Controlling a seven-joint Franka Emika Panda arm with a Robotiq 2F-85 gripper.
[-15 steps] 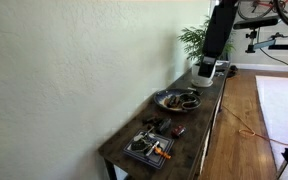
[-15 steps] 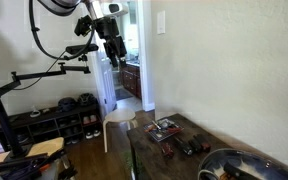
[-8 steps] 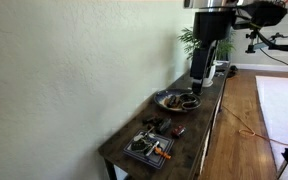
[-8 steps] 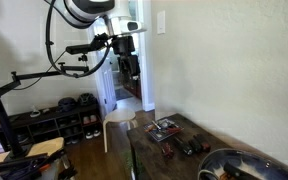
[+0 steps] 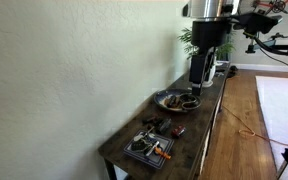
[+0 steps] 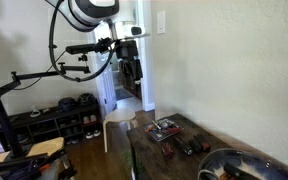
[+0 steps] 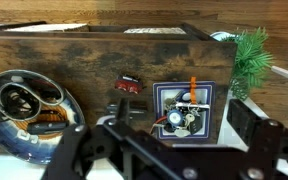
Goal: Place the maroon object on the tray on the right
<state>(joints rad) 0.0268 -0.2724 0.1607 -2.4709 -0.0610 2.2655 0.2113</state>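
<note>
The maroon object is a tiny dark-red item lying on the wooden table between the two trays; it also shows in an exterior view. The round dark tray lies left in the wrist view and holds several small items; it shows in both exterior views. My gripper is open and empty, high above the table, looking down over the square tray. It hangs from the arm in both exterior views.
A square white tray with a dark blue border holds small parts and an orange item; it also shows in both exterior views. A green plant stands at the table's end. The wall runs along the table's back.
The arm has moved a little sideways, and the gripper has come lower. Nothing on the table has moved.
</note>
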